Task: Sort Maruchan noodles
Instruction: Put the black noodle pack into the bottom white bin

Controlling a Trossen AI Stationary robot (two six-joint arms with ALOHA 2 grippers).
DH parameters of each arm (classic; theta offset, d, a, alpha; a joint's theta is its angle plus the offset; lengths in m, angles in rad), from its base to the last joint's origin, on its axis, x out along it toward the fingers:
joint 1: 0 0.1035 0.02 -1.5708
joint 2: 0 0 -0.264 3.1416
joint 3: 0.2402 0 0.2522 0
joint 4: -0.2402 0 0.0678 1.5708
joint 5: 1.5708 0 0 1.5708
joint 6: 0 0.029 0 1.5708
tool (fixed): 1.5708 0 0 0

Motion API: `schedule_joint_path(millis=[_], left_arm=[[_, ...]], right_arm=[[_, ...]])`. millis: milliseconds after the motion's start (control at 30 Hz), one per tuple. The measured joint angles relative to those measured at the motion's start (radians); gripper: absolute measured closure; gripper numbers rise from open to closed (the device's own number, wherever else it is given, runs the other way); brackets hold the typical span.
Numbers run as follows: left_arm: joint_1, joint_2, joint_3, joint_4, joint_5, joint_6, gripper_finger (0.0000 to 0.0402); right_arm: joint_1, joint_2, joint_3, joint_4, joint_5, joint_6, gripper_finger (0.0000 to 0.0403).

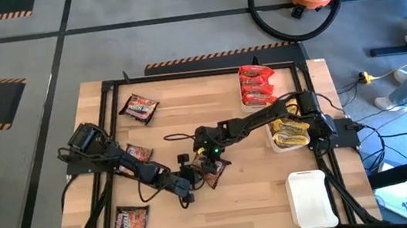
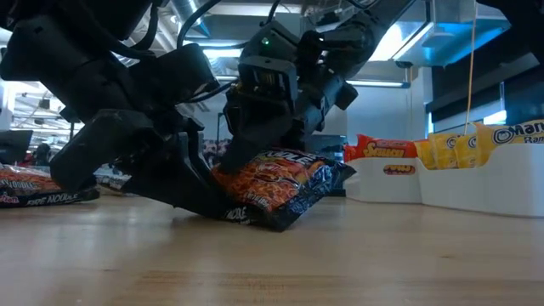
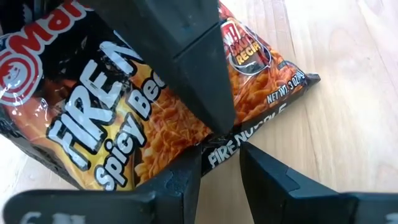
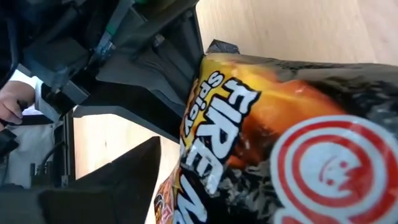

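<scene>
A dark brown Fire Spicy Beef packet (image 1: 214, 172) (image 2: 280, 189) lies mid-table, towards the near edge, tilted, with one end on the wood. My right gripper (image 1: 209, 158) (image 2: 255, 151) comes down on it from above and is closing on it. My left gripper (image 1: 187, 184) (image 3: 221, 177) reaches in low from the left. Its fingers are open at the packet's printed edge. Three more dark packets (image 1: 139, 108) (image 1: 138, 151) (image 1: 130, 224) lie flat on the left half of the table. My right gripper is closing on the packet (image 3: 155, 118) from above, slanting in from the right. One finger (image 3: 186, 62) lies across the printed face; the packet (image 4: 261, 124) hides the other. The packet is tilted, its low end (image 2: 280, 223) on the table. My left gripper has a finger (image 2: 204, 197) under the packet's raised side, coming in low from the table's left. The packet's sealed edge (image 3: 224, 152) sits at the open fingertips (image 3: 180, 180); I cannot tell whether both touch it.
On the right stand three white trays: one with red packets (image 1: 256, 86), one with yellow packets (image 1: 290, 133), and one (image 1: 311, 198) with nothing in it, near the near edge. A black frame (image 1: 183, 75) runs round the table. Cables lie by both arm bases.
</scene>
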Motion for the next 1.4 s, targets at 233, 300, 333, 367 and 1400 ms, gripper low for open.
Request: schedule_joint_path(millis=[233,300,333,367,1400], left_arm=[[-0.002,0.000,0.000,-0.003,-0.011,0.002,0.0297],[-0.005,0.000,0.000,-0.006,-0.012,0.002,0.0297],[-0.009,-0.003,0.000,-0.012,-0.015,0.003,0.0297],[-0.015,-0.006,0.000,-0.019,-0.018,0.006,0.0297],[-0.132,-0.111,0.000,-0.205,-0.017,0.000,0.0297]], right_arm=[[-0.001,-0.001,0.001,-0.011,-0.006,-0.031,0.0205],[-0.001,-0.004,0.002,-0.013,-0.013,-0.041,0.0234],[-0.001,-0.005,0.003,-0.014,-0.016,-0.047,0.0246],[-0.001,-0.006,0.004,-0.015,-0.020,-0.049,0.0258],[0.477,-0.648,0.002,-0.907,0.404,0.193,0.0275]])
